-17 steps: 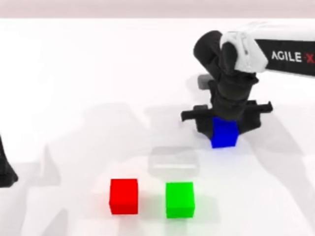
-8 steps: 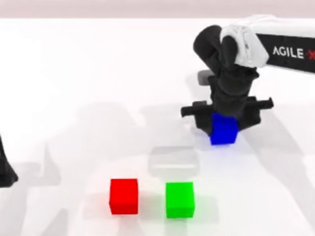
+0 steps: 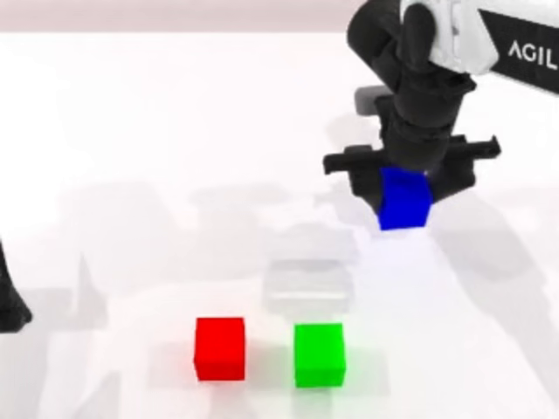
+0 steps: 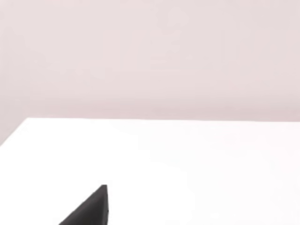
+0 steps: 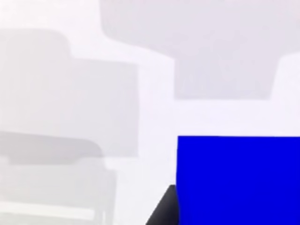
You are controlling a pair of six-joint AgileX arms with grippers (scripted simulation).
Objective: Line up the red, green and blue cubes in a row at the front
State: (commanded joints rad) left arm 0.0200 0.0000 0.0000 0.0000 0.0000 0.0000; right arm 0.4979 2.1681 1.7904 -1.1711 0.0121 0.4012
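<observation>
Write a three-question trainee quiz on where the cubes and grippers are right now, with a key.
1. True or false: the right gripper is shut on the blue cube.
2. Which cube sits on the table directly left of the green cube? A) blue B) red C) none
3. Fill in: the left arm is parked at the table's ____ edge in the top view.

Key: 1 true. 2 B, the red cube. 3 left.

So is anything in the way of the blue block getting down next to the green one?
Nothing visible is. The right pincer holds the small deep blue cube, and the white table to the right of the bright green cube is bare.
</observation>
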